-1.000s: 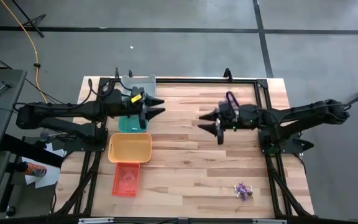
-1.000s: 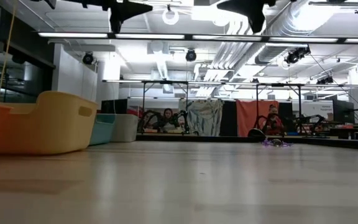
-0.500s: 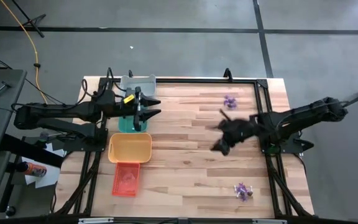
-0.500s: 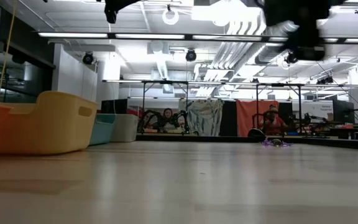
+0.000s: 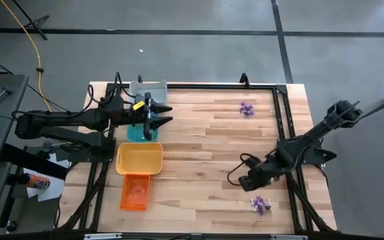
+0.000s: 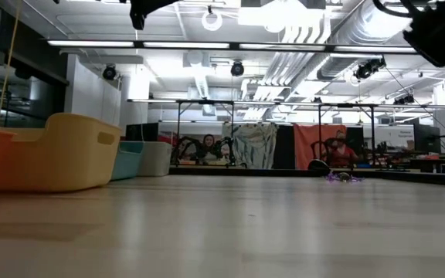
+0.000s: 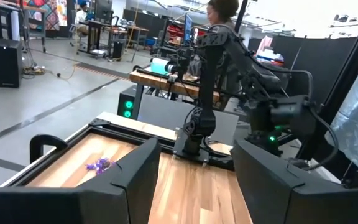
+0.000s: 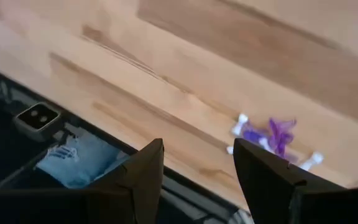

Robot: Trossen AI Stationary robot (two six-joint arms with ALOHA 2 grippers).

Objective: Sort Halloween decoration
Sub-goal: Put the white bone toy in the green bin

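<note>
The Halloween decoration lies as two small purple and whitish clusters on the wooden table: one at the far right, one near the front right corner. My right gripper hangs open above the table, tipped downward, a little left of and beyond the near cluster. It touches nothing. My left gripper is open and level, high above the teal tray, with nothing between its fingers.
Along the left side stand a grey tray, the teal tray, a yellow tray and an orange tray. A black frame borders the table. People sit in the room behind.
My right gripper has swung from the far middle of the table toward the near right corner. It has sunk, tipped downward and rolled about its axis, staying open. Both clusters lie where they were.
</note>
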